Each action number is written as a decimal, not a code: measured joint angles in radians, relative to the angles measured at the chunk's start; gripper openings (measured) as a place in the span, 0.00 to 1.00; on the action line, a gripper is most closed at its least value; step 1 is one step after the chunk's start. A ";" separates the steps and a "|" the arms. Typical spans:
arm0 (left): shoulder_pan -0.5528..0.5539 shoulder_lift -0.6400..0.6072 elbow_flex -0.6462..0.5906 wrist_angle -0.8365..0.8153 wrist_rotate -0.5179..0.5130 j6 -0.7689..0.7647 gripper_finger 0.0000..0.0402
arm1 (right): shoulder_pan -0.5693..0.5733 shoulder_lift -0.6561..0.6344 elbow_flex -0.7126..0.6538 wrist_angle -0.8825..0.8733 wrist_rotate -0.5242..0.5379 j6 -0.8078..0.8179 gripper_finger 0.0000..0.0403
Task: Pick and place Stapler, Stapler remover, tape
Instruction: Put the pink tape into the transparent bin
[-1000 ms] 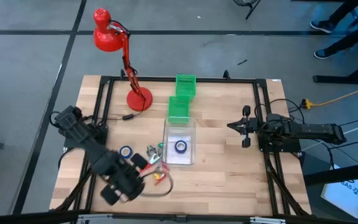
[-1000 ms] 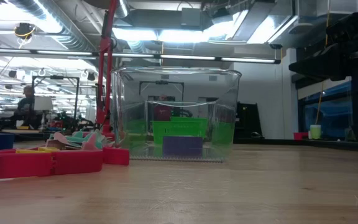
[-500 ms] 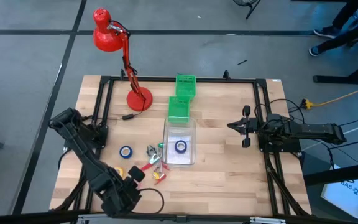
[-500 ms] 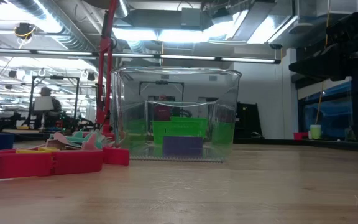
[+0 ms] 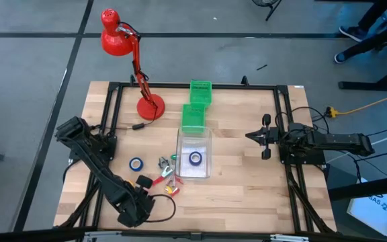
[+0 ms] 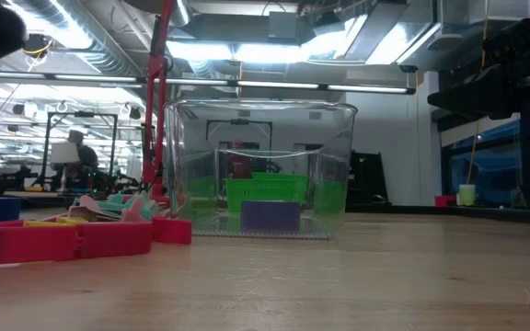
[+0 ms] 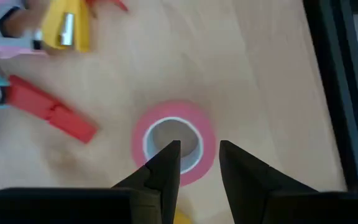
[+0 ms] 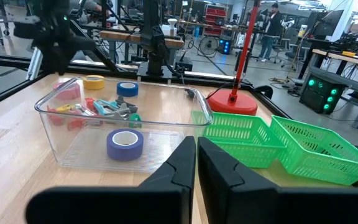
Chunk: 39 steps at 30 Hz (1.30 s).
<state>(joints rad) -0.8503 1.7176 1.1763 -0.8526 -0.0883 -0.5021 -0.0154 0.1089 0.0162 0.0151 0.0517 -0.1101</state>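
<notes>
Left gripper (image 7: pixel 197 158) hung over the pink-red ring of tape (image 7: pixel 174 142) lying flat on the wooden table (image 5: pixel 247 188) near its front left, fingers half apart and straddling one side of the ring, one inside the hole and one outside, nothing gripped yet. This looked like the pick step; next it likely had to lower and close on the ring. The clear plastic box (image 8: pixel 73 146) at mid-table already held one blue tape roll (image 8: pixel 125 143), both green mesh baskets (image 8: pixel 319 149) looked empty, and the right gripper (image 8: pixel 196 155) waited pressed together at the right.
</notes>
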 joint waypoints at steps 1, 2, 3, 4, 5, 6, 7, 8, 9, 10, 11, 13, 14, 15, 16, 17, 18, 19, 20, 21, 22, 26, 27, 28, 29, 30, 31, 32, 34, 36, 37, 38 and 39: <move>-0.006 0.000 -0.014 0.027 0.000 -0.008 0.27 | 0.000 0.000 0.000 0.000 0.000 0.000 0.05; -0.009 0.000 -0.028 0.059 0.000 -0.015 0.27 | 0.000 0.000 0.000 0.000 0.000 0.000 0.05; -0.013 0.000 -0.042 0.092 0.000 -0.023 0.27 | 0.000 0.000 0.000 0.000 0.000 0.000 0.05; -0.017 0.000 -0.056 0.118 0.000 -0.034 0.27 | 0.000 0.000 0.000 0.000 0.000 0.000 0.05; -0.021 0.000 -0.067 0.135 0.000 -0.047 0.27 | 0.000 0.000 0.000 0.000 0.000 0.000 0.05; -0.024 0.000 -0.078 0.148 -0.001 -0.060 0.26 | 0.000 0.000 0.000 0.000 0.000 0.000 0.05; -0.027 0.000 -0.089 0.159 -0.007 -0.075 0.26 | 0.000 0.000 0.000 0.000 0.000 0.000 0.05; -0.028 0.000 -0.098 0.161 -0.018 -0.092 0.26 | 0.000 0.000 0.000 0.000 0.000 0.000 0.05; -0.029 0.000 -0.109 0.160 -0.034 -0.110 0.26 | 0.000 0.000 0.000 0.000 0.000 0.000 0.05; -0.029 0.000 -0.119 0.161 -0.050 -0.132 0.26 | 0.000 0.000 0.000 0.000 0.000 0.000 0.05; -0.029 0.000 -0.127 0.162 -0.055 -0.152 0.26 | 0.000 0.000 0.000 0.000 0.000 0.000 0.05; -0.029 0.000 -0.139 0.179 -0.050 -0.171 0.26 | 0.000 0.000 0.000 0.000 0.000 0.000 0.05; -0.029 0.000 -0.142 0.183 -0.047 -0.174 0.26 | 0.000 0.000 0.000 0.000 0.000 0.000 0.05; -0.029 0.001 -0.144 0.182 -0.047 -0.175 0.26 | 0.000 0.000 0.000 0.000 0.000 0.000 0.05; -0.029 0.002 -0.144 0.184 -0.047 -0.176 0.26 | 0.000 0.000 0.000 0.000 0.000 0.000 0.05; -0.029 0.002 -0.144 0.196 -0.047 -0.176 0.26 | 0.000 0.000 0.000 0.000 0.000 0.000 0.05; -0.029 0.002 -0.144 0.207 -0.045 -0.176 0.26 | 0.000 0.000 0.000 0.000 0.000 0.000 0.05; -0.029 0.002 -0.144 0.211 -0.044 -0.177 0.26 | 0.000 0.000 0.000 0.000 0.000 0.000 0.05; -0.029 0.002 -0.144 0.213 -0.044 -0.184 0.26 | 0.000 0.000 0.000 0.000 0.000 0.000 0.05; -0.030 0.004 -0.144 0.220 -0.044 -0.192 0.26 | 0.000 0.000 0.000 0.000 0.000 0.000 0.05; -0.030 0.008 -0.144 0.231 -0.045 -0.195 0.26 | 0.000 0.000 0.000 0.000 0.000 0.000 0.05; -0.030 0.049 -0.144 0.231 -0.044 -0.195 0.26 | 0.000 0.000 0.000 0.000 0.000 0.000 0.05; -0.030 0.061 -0.144 0.230 -0.043 -0.195 0.26 | 0.000 0.000 0.000 0.000 0.000 0.000 0.05; -0.030 0.070 -0.144 0.230 -0.043 -0.195 0.26 | 0.000 0.000 0.000 0.000 0.000 0.000 0.05; -0.030 0.074 -0.143 0.230 -0.044 -0.195 0.25 | 0.000 0.000 0.000 0.000 0.000 0.000 0.05; -0.030 0.078 -0.142 0.231 -0.046 -0.195 0.25 | 0.000 0.000 0.000 0.000 0.000 0.000 0.05; -0.030 0.079 -0.141 0.231 -0.047 -0.196 0.25 | 0.000 0.000 0.000 0.000 0.000 0.000 0.05; -0.030 0.079 -0.141 0.231 -0.048 -0.199 0.24 | 0.000 0.000 0.000 0.000 0.000 0.000 0.05; -0.030 0.079 -0.141 0.231 -0.048 -0.204 0.22 | 0.000 0.000 0.000 0.000 0.000 0.000 0.05; -0.030 0.078 -0.141 0.231 -0.048 -0.208 0.20 | 0.000 0.000 0.000 0.000 0.000 0.000 0.05; -0.030 0.078 -0.141 0.231 -0.047 -0.209 0.18 | 0.000 0.000 0.000 0.000 0.000 0.000 0.05; -0.030 0.078 -0.138 0.227 -0.045 -0.210 0.16 | 0.000 0.000 0.000 0.000 0.000 0.000 0.05; -0.030 0.079 -0.133 0.223 -0.044 -0.210 0.15 | 0.000 0.000 0.000 0.000 0.000 0.000 0.05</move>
<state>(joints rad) -0.8799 1.7962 1.0431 -0.6299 -0.1318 -0.7116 -0.0155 0.1089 0.0162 0.0150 0.0513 -0.1101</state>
